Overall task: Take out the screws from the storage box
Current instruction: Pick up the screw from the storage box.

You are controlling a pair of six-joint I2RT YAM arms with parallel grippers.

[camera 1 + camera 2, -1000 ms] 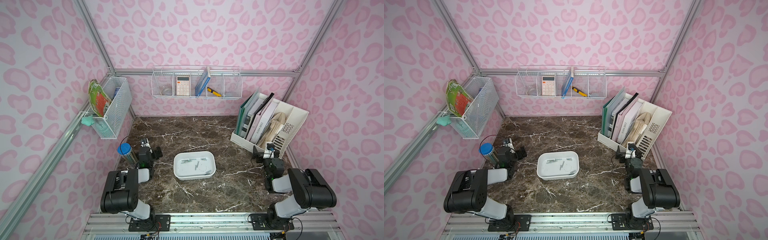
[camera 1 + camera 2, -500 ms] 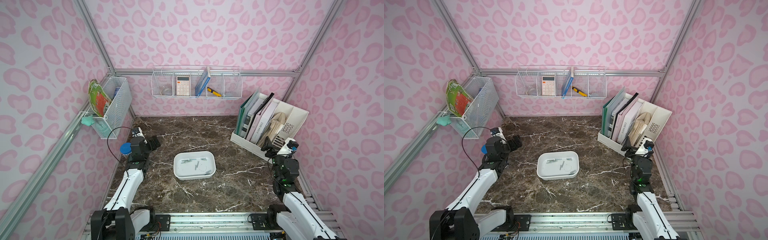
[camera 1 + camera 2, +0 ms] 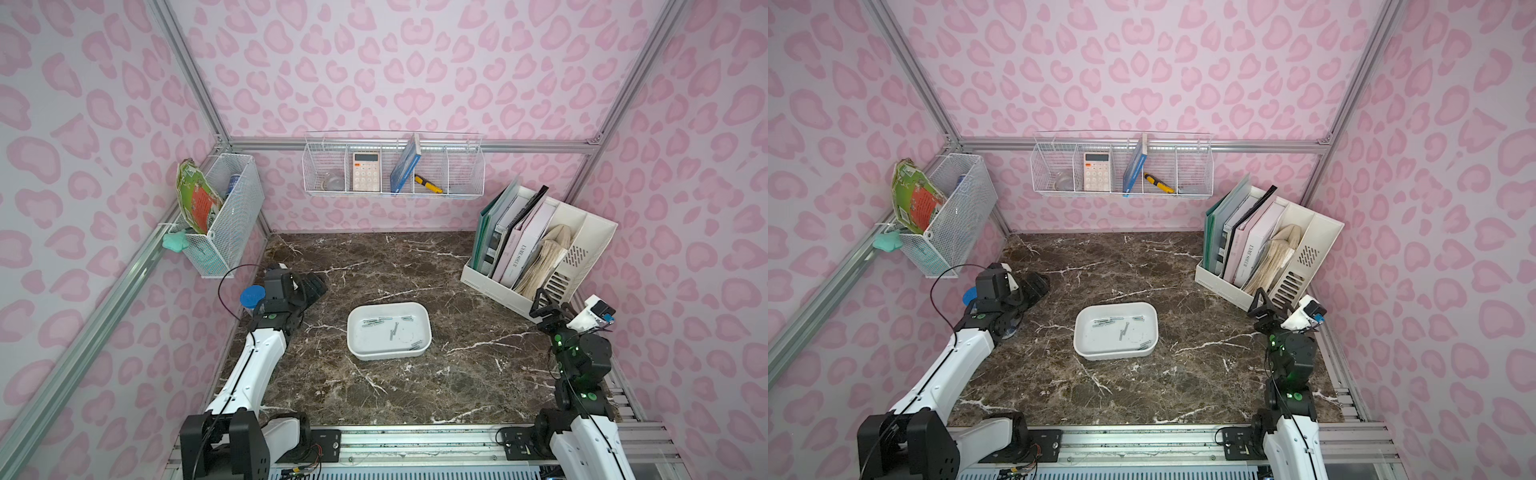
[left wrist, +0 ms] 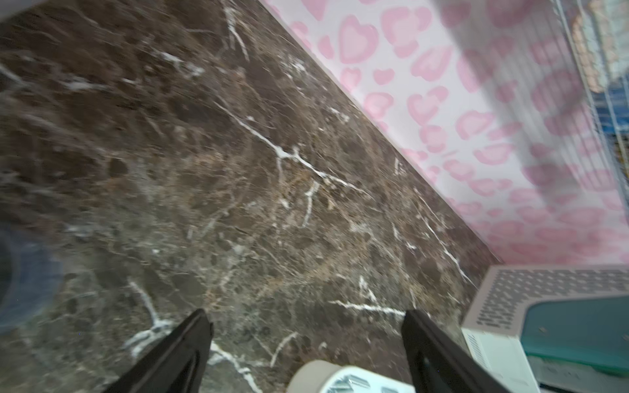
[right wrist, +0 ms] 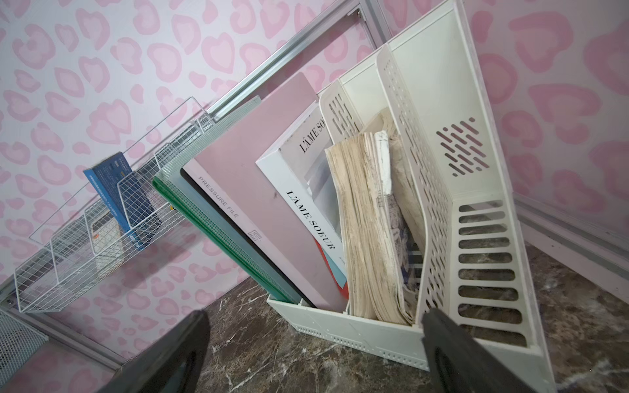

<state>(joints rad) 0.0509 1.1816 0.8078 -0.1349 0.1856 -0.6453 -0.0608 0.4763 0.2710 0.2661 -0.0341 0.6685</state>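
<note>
Storage box is sitting mid-frame in both top views, with the screws lying loose inside it. Left gripper is hovering left of centre and right gripper at right beside the file organiser holding folders and books. Both are keeping fingers spread, gripping nothing. Upper-centre wire basket is holding a calculator, blue book and yellow cutter.

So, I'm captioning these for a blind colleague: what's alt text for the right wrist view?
A white slotted file organiser packed with folders and worn papers stands on the dark marble table. In front, the right gripper holds its black jaws open; a wire basket hangs on the pink wall.
</note>
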